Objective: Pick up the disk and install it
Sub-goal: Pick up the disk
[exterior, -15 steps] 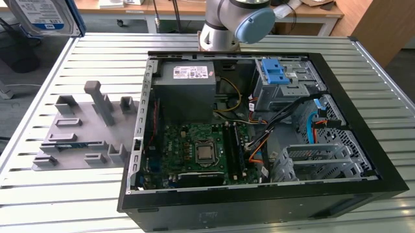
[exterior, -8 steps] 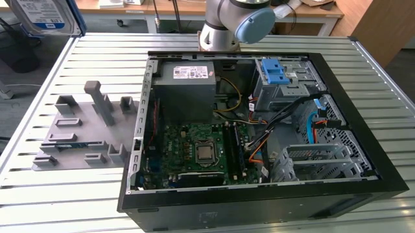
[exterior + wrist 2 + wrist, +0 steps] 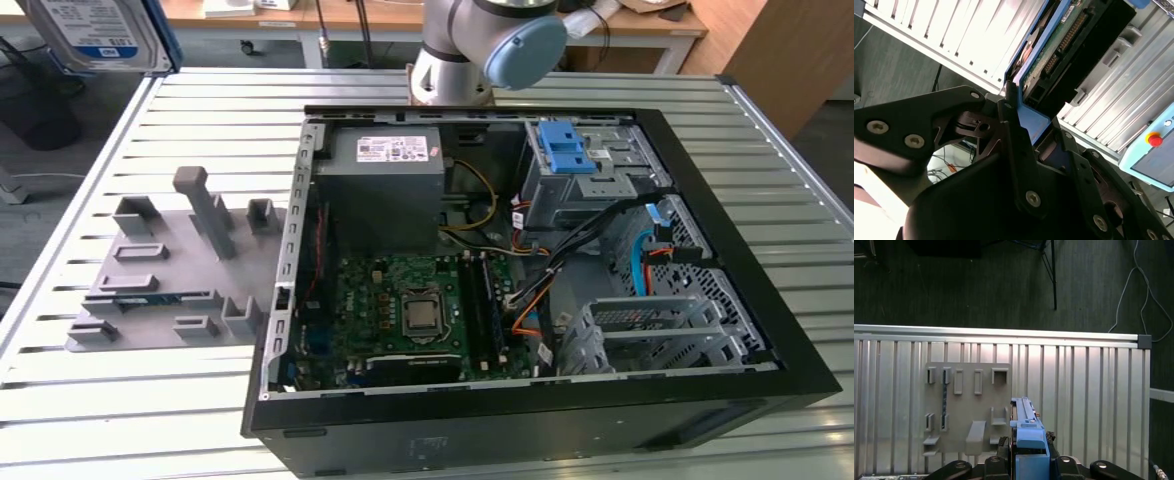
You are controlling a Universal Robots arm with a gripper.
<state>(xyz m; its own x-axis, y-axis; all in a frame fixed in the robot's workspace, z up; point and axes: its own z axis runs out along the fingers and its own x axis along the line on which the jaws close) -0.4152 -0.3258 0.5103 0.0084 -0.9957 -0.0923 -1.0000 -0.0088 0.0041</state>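
The disk hangs high over the table's far corner at the exterior view's left, its white-and-blue label and blue rail showing. In the second wrist view my gripper is shut on the disk. Its black fingers clamp the blue bracket end, and the green circuit board faces the camera. In the first wrist view the disk stands edge-on between the fingers of the gripper, above the slatted table.
The open black computer case lies on the slatted table. Inside it are a grey power-supply box, a grey cage with a blue latch, a motherboard and a bare metal drive cage. A grey fixture plate lies beside the case.
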